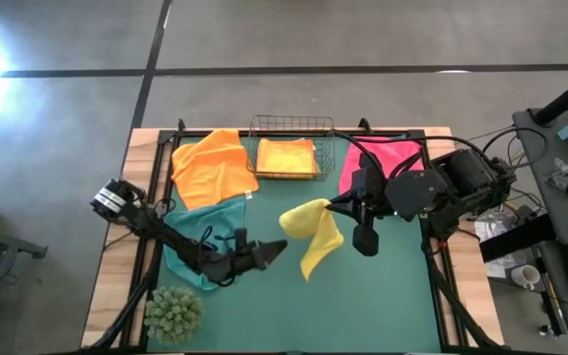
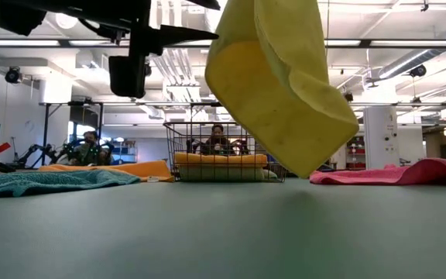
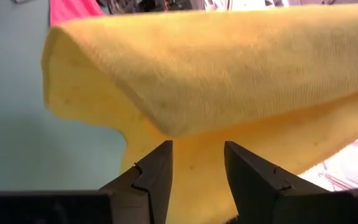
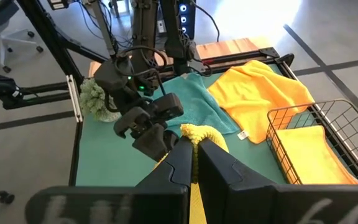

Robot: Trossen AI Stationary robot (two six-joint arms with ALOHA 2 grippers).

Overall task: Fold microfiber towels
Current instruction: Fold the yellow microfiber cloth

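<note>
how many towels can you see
6: orange towel and teal towel at left, folded orange towel and greenish towel in the basket, pink towel at right, yellow towel held up. More may be hidden.

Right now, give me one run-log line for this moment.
stage: yellow towel lifted off mat | right tool: shut on towel corner | left tool: open, nearing hanging edge | basket: two folded towels inside

- The right hand [image 1: 335, 204] is held raised over the middle of the bench, its fingers pressed together on a corner of the yellow towel [image 1: 314, 229].
- The left arm is stretched low towards the centre, its hand [image 1: 276, 251] parted, fingers [image 3: 154, 177] set just beside the hanging cloth.
</note>
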